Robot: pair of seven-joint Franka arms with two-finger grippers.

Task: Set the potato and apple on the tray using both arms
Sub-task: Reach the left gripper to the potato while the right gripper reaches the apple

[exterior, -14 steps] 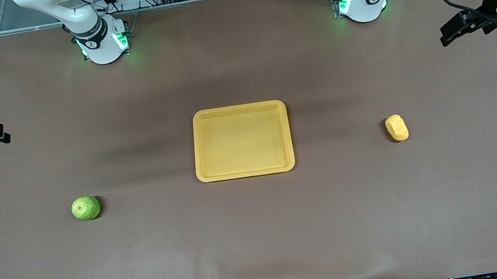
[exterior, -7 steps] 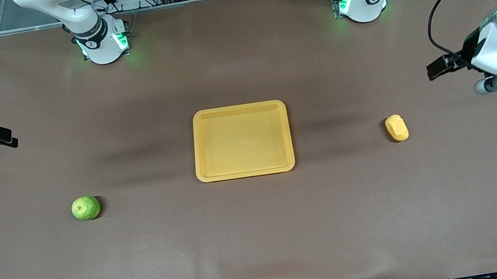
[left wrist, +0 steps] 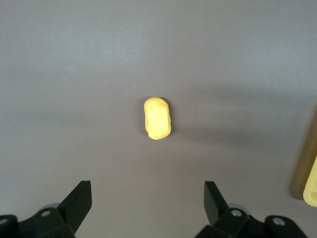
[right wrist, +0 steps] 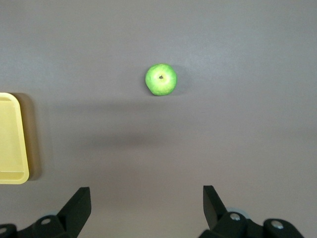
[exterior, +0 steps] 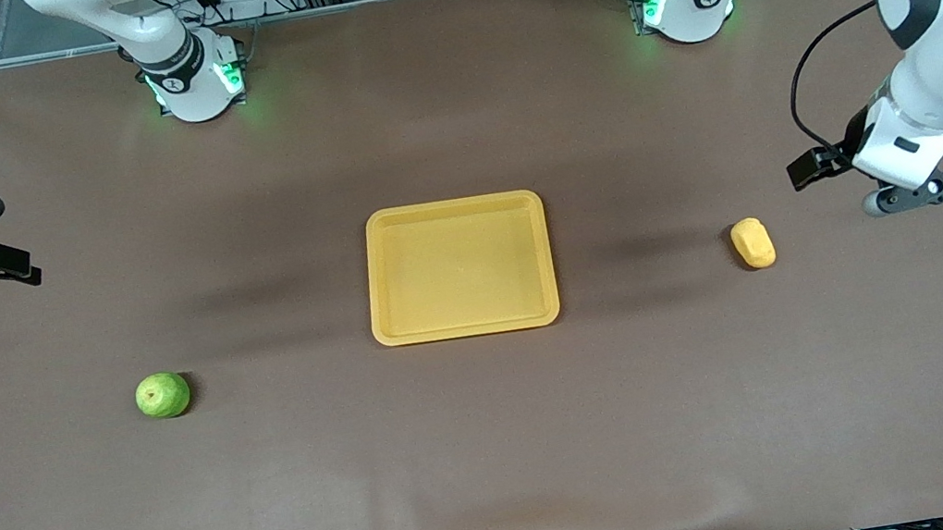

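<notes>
Your left gripper [left wrist: 147, 210]: fingers [left wrist: 78, 201] spread wide, holding nothing, up over bare surface [exterior: 499, 448] toward left arm's end, near potato [exterior: 753, 242].

Your right gripper [right wrist: 146, 208]: fingers [right wrist: 79, 203] equally wide, nothing held, over surface at right arm's end.

Potato lies on surface, well apart from tray [exterior: 468, 328].

Apple [exterior: 163, 394] sits on surface toward right arm's end, nearer front camera than tray.

Tray mid-surface, nothing in it.

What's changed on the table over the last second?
The left gripper has moved in from the table's edge toward the potato; the right gripper has crept in toward the apple. Both are open and empty. Potato, apple and tray have not moved.
</notes>
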